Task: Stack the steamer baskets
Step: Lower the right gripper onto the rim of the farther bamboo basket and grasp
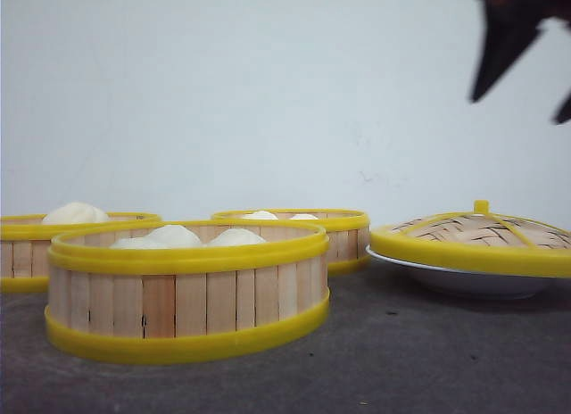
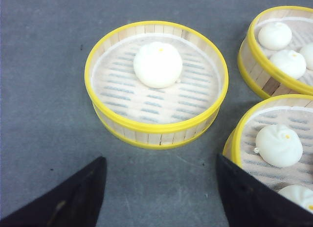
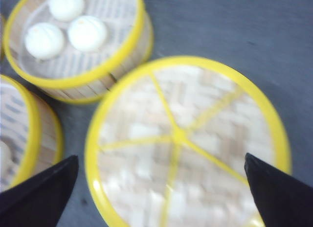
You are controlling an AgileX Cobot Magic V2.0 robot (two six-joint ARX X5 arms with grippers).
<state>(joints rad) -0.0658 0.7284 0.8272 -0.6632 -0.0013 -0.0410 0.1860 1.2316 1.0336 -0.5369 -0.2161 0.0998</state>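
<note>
Nothing is stacked yet: all three baskets sit apart on the grey table. The near basket [image 1: 187, 289] stands toward the front edge with several buns; the left basket [image 1: 62, 240] is behind it toward the left edge with one bun [image 2: 157, 64]; the far basket [image 1: 308, 235] is further back, near the middle. The lid [image 1: 477, 235] rests on a plate [image 1: 464, 280] toward the right edge, well clear of the stack-to-be.

The left gripper [image 2: 159, 197] hangs above the table just short of the left basket, its fingers spread wide and empty, one of them overlapping the near basket's rim in its wrist view. The right gripper [image 3: 161, 192] hovers over the lid, fingers also wide apart and holding nothing; in the front view only its dark tips show, high up at the right.

This looks like the approach for a first pick. The next move likely calls for the right gripper to go left from over the lid to the far basket and drop so one finger goes inside the wall and one outside, clear of the buns, then close and lift level.

No brand, label or writing is visible anywhere
</note>
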